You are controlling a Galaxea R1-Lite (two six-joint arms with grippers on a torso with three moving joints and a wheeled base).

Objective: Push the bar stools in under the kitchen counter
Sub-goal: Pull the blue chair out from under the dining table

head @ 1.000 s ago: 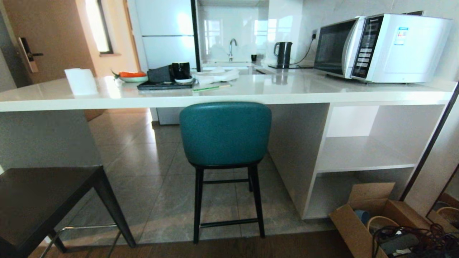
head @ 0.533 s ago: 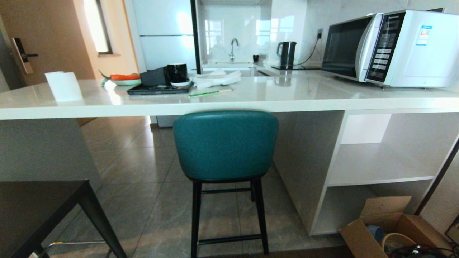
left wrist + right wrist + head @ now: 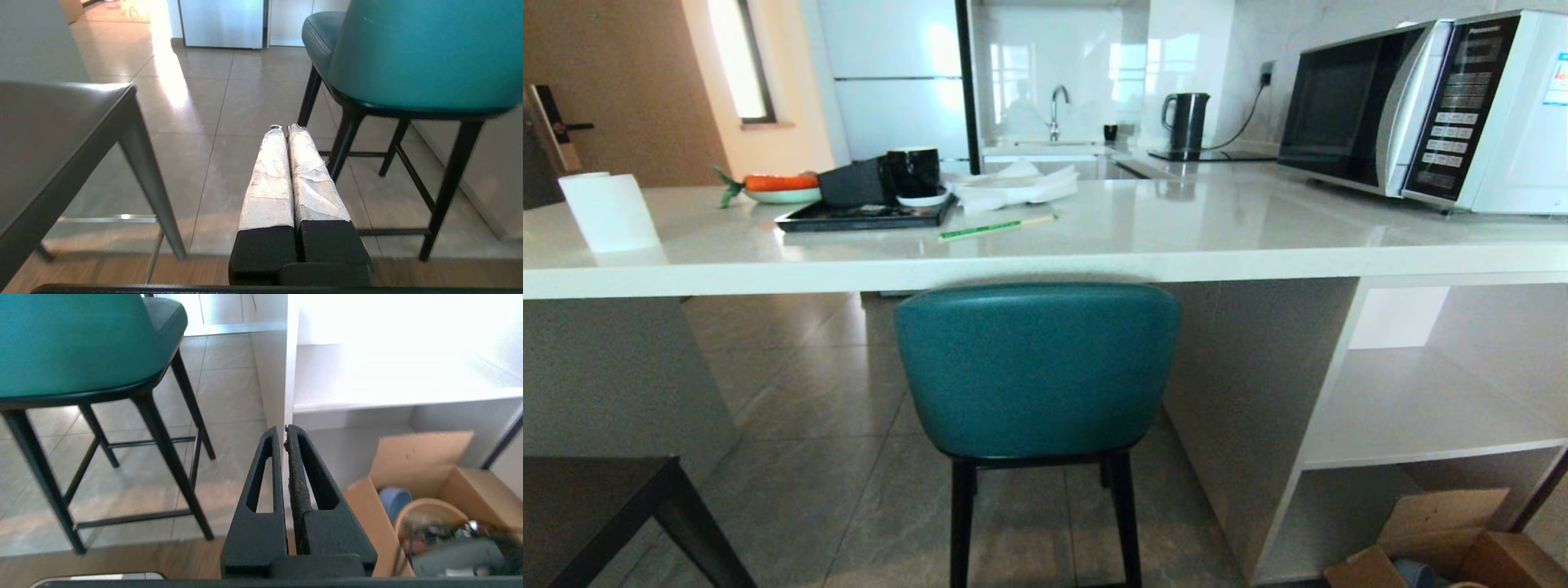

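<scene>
The teal bar stool (image 3: 1037, 367) with black legs stands straight ahead, its curved back just below the front edge of the white kitchen counter (image 3: 1045, 273). A corner of the dark-grey bar stool (image 3: 580, 514) shows at the lower left, well out from the counter. Neither arm appears in the head view. My left gripper (image 3: 284, 130) hangs low, shut and empty, between the dark stool (image 3: 53, 134) and the teal stool (image 3: 412, 57). My right gripper (image 3: 284, 430) is shut and empty to the right of the teal stool (image 3: 77, 343), facing the counter's white shelf unit (image 3: 392, 396).
On the counter stand a microwave (image 3: 1429, 106), a paper roll (image 3: 609, 211), a black tray with cups (image 3: 866, 214), a plate and a kettle (image 3: 1186, 121). An open cardboard box (image 3: 429, 506) with clutter sits on the floor by the shelves. Grey tiles run under the counter.
The whole head view has shifted: the counter and teal stool now loom larger and lower, and the dark stool has slid toward the lower left corner. The camera has come closer.
</scene>
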